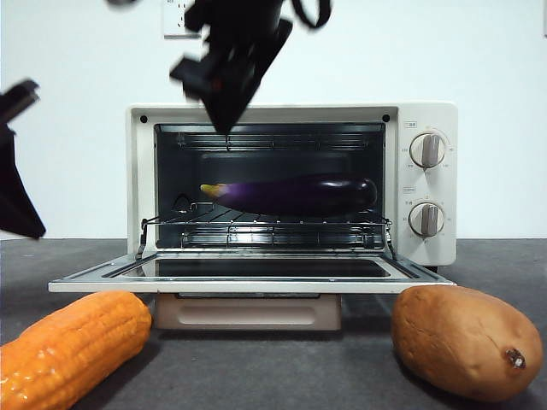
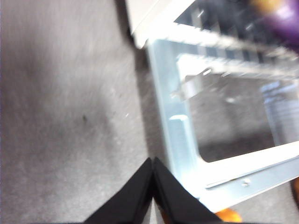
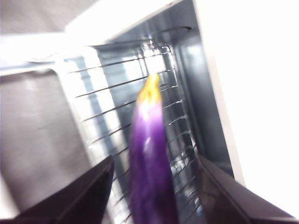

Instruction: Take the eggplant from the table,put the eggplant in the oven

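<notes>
Grey desk [image 1: 282,367], oven [image 1: 427,120] open; eggplant [image 1: 295,193] lying on rack, right end effector [image 3: 152,186] half open, empty; back out straight, avoiding rack.

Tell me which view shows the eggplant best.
The front view: the whole eggplant lies sharp on the rack inside the oven. The right wrist view shows it blurred, between that open claw's jaws. The left wrist view catches only a blurred purple corner.
</notes>
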